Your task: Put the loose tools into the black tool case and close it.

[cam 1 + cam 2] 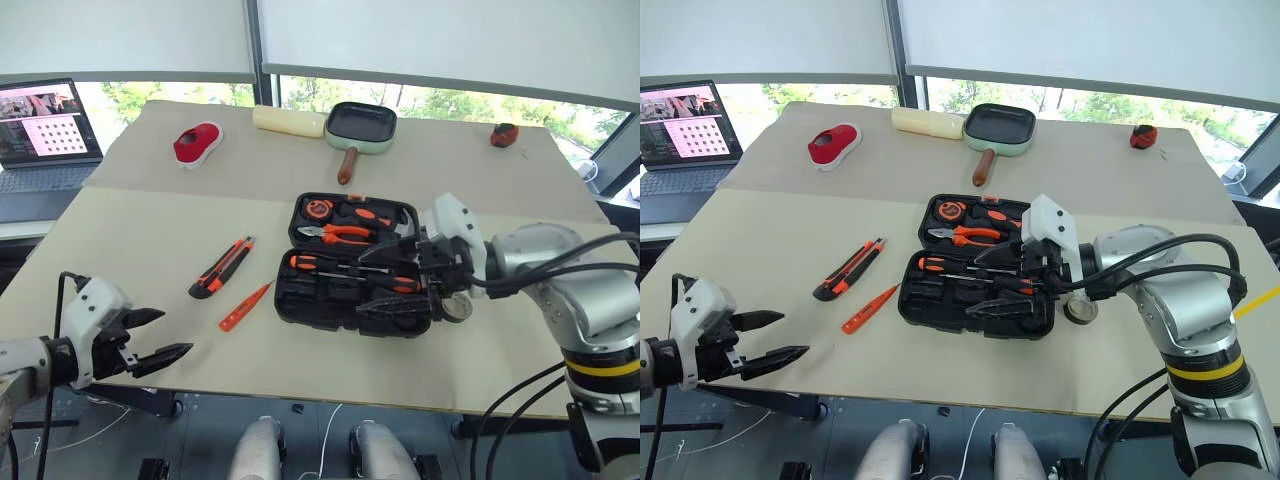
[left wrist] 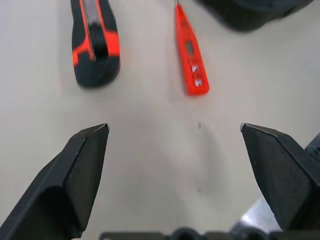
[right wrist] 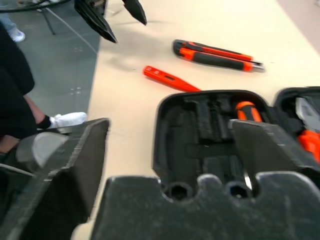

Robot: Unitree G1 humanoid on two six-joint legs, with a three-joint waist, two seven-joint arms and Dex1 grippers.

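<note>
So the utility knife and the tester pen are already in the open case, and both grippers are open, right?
Not quite. The utility knife and the tester pen lie on the table, left of the open case, as the left eye view shows. Both the left gripper and right gripper are open.

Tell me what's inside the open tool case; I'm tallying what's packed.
The black tool case holds orange-handled pliers in the far half and two screwdrivers in the near half. The open right gripper covers the near half's right end.
</note>
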